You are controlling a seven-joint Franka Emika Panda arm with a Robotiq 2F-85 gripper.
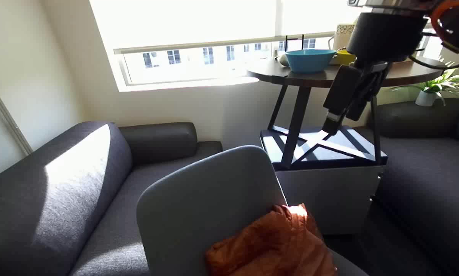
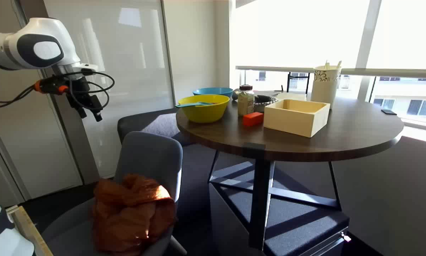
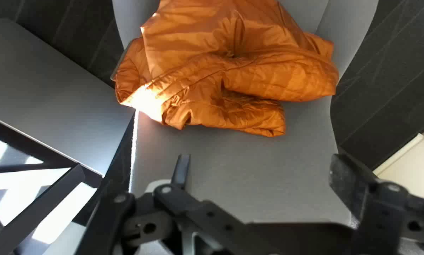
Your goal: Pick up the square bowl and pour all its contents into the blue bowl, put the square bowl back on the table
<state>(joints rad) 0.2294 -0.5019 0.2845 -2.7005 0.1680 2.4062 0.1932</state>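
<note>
The square bowl (image 2: 287,119), pale tan and boxy with straight sides, stands on the near part of the round dark brown table (image 2: 358,133) in an exterior view. What it holds is hidden by its walls. The round blue bowl (image 1: 310,61) sits near the table's edge in an exterior view. It also shows partly behind the yellow bowl in an exterior view (image 2: 213,91); its inside is hidden. My gripper (image 2: 90,114) hangs in the air well apart from the table and bowls, pointing down. In the wrist view its fingers (image 3: 260,171) are wide apart with nothing between them.
A yellow bowl (image 2: 204,113) with a blue utensil, a jar (image 2: 246,102), a red block (image 2: 253,119), a patterned bowl (image 2: 264,102) and a tall white cup (image 2: 325,87) share the table. A grey chair (image 3: 247,166) with an orange jacket (image 3: 233,71) is below my gripper.
</note>
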